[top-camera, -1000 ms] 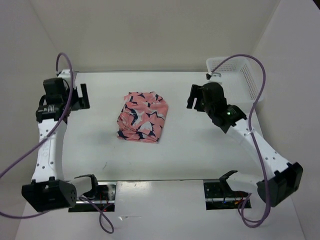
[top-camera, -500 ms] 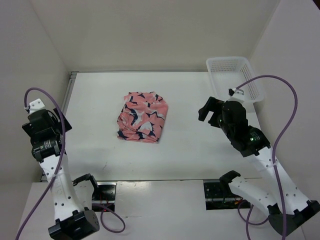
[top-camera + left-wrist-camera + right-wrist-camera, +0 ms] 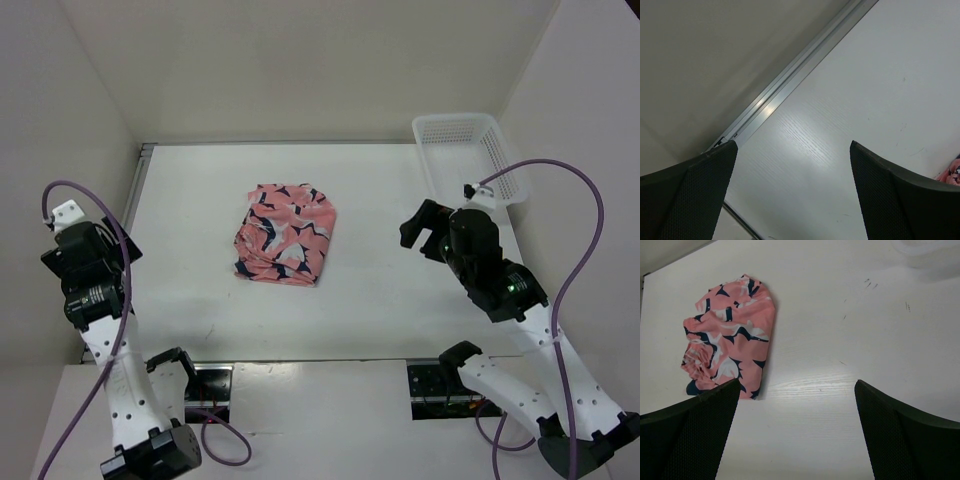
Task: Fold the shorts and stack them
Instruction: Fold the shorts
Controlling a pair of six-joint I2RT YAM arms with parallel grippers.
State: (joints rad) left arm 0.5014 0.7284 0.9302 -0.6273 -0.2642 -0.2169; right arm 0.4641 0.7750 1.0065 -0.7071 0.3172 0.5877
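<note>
Currently the shorts (image 3: 285, 247) lie near the middle of the surface (image 3: 380, 290) as 1 compact folded bundle, with nothing touching them. Left end effector (image 3: 792, 145): fingers apart, empty, near the surface's left edge. Right end effector (image 3: 797, 384): fingers apart, empty, well right of the shorts, near the basket (image 3: 470, 140). Folding appears complete. Only 1 garment is visible, so stacking probably needs no further step.

Open table (image 3: 390, 290) all round the shorts (image 3: 285, 236)
I see the folded shorts lying alone near the middle, with bare surface on their left, right and near sides. The only other obstacle is the white basket (image 3: 470, 150) in the far right corner, well apart from them. Walls (image 3: 300, 70) close the left, far and right edges.
</note>
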